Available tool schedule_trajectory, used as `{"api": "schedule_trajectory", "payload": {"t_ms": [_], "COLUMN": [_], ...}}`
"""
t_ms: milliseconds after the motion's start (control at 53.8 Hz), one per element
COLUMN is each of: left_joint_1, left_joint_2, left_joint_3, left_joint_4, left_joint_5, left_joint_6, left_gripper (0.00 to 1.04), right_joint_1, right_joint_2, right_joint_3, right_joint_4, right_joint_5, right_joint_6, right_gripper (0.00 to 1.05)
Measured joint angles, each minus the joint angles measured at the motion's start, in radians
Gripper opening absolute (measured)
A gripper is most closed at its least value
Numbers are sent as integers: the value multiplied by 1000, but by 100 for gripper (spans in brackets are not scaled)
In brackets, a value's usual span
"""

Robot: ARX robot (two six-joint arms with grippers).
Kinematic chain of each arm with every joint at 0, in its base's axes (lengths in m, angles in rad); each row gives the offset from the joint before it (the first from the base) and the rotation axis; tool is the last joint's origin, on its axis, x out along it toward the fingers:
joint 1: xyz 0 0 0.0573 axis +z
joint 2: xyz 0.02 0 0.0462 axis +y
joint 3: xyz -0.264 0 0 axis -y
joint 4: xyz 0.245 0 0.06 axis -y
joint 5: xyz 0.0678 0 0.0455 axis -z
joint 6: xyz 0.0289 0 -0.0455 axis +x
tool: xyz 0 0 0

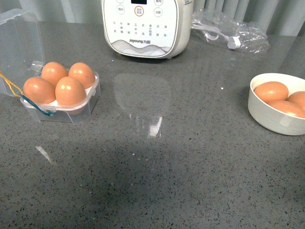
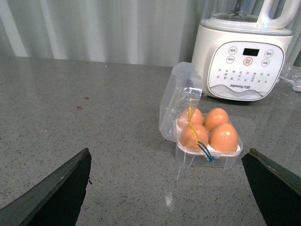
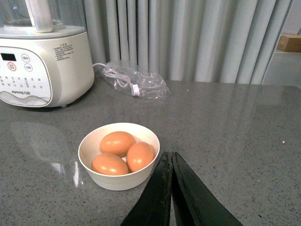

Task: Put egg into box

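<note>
The clear egg box point(image 1: 71, 114) stands at the left of the counter with its lid point(image 1: 19, 43) open. Every cup holds a brown egg point(image 1: 70, 90), and I cannot tell these apart. Neither gripper shows in the front view. In the left wrist view my left gripper point(image 2: 168, 153) is open and empty, short of the box point(image 2: 207, 157) and its eggs point(image 2: 223, 136). In the right wrist view my right gripper point(image 3: 170, 154) is shut and empty, beside the white bowl point(image 3: 117, 181), apart from it.
The white bowl point(image 1: 271, 121) at the right holds three more brown eggs point(image 1: 271, 91), also seen in the right wrist view point(image 3: 117, 142). A white kitchen appliance point(image 1: 143, 26) stands at the back. A clear bag with a cord point(image 1: 231, 33) lies beside it.
</note>
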Motion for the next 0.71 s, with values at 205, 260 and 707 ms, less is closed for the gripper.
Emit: {"api": "schedule_trajectory", "payload": {"t_ms": [205, 260, 707], "left_joint_1": [0, 0, -24], "left_joint_2": [0, 0, 104], "left_joint_3": [0, 0, 32], "left_joint_4": [0, 0, -92], "left_joint_5": [0, 0, -196], "left_joint_6": [0, 0, -126], "left_gripper": [98, 98, 98], "right_joint_1": [0, 0, 0], "right_joint_2": [-135, -178, -194], "right_joint_3": [0, 0, 0], "right_joint_4": [-172, -196, -202], "right_joint_5": [-3, -3, -2], "right_joint_6": [0, 0, 0], "right_gripper": [3, 3, 41]}}
